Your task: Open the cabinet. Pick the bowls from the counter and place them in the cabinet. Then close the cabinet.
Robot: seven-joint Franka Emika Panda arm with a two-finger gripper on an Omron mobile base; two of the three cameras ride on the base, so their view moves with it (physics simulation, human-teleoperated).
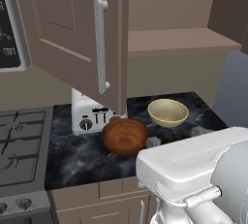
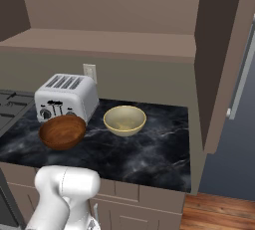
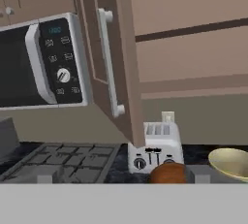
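The jaws stand wide apart and hold nothing. Their two small grey fingertips (image 1: 153, 141) sit low, one over the front of the black marble-look surface (image 1: 87, 160) just beside the wooden bowl and the other out to the left, over the stove top.

The reddish-brown wooden bowl (image 1: 124, 136) rests upright on the surface, mouth facing up, just in front of the toaster. The pale cream-yellow bowl (image 1: 168, 112) also sits upright, mouth up, a little further back and to the right. The two bowls are close together but do not touch.

A silver four-slot toaster (image 1: 89, 114) stands at the back left of the surface, its long side running toward the wall and its dials facing forward.

Above, the brown wall cabinet (image 1: 179, 39) is open, showing a plain brown inner shelf that runs left to right. Its left door (image 1: 72, 29) swings out toward the viewer, its long silver bar handle (image 1: 100, 46) upright, and its lower edge hangs above the toaster and the wooden bowl. The right door (image 2: 219, 64) also stands open, out past the right end of the surface.

A grey stove top (image 1: 22, 140) lies to the left, with a microwave (image 3: 43, 60) mounted above it.
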